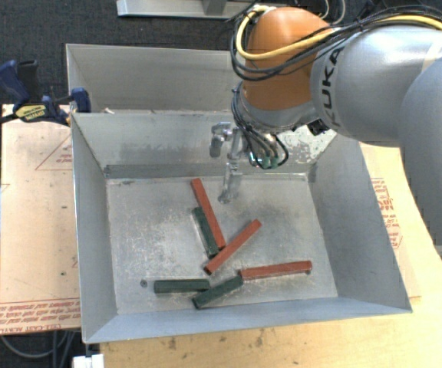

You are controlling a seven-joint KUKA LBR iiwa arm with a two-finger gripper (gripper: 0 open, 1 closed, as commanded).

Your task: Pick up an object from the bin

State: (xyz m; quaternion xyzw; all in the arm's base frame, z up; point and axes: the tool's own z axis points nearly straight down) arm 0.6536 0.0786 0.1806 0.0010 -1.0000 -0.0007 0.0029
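Observation:
My gripper [227, 190] hangs over the back middle of the bin, just right of the upper end of a long red bar [207, 211] that slants toward the bin's centre. A dark green bar [203, 234] lies alongside that red bar and partly under it. A second red bar [234, 245] leans diagonally against their lower ends. I see nothing held in the gripper.
Toward the front of the bin lie a third red bar [276, 270] and two dark green bars [181, 286] [218, 290], end to end. The arm with its orange cover reaches in over the back right wall.

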